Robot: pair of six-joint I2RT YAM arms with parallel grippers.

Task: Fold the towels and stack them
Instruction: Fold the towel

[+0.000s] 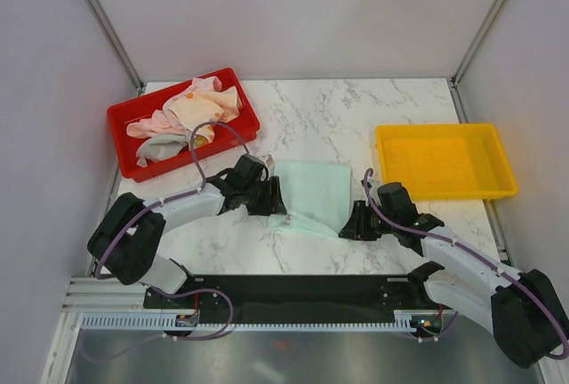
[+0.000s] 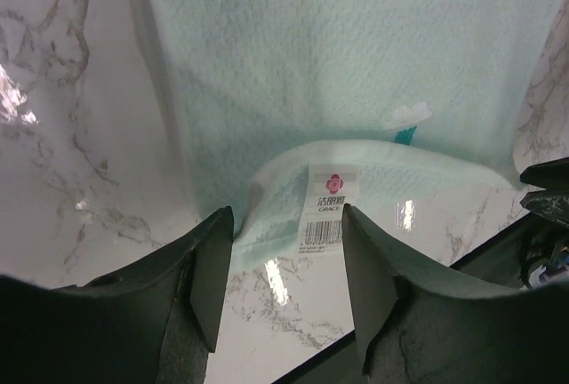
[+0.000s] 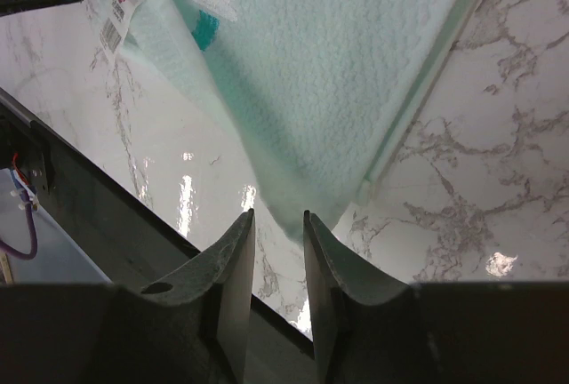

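Top view: bright, even light from overhead. Faint, soft-edged shadows on counter (image 1: pixel 356 117). Colours clean, no motion blur. Metal strip (image 1: pixel 293 357) along bottom edge dimmer, dull sheen.

Left wrist view: mint towel (image 2: pixel 356 64) weave sharp at centre, label (image 2: pixel 331 202) print legible. White glare patches on counter at left edge and lower middle. Grey shadow band along towel's left edge. Left fingers (image 2: pixel 209 268) near-black, surface detail lost, slightly soft.

Right wrist view: weave crisp. Glare streaks lower left, one spot lower right. Right fingers (image 3: pixel 233 268) dark, underexposed.
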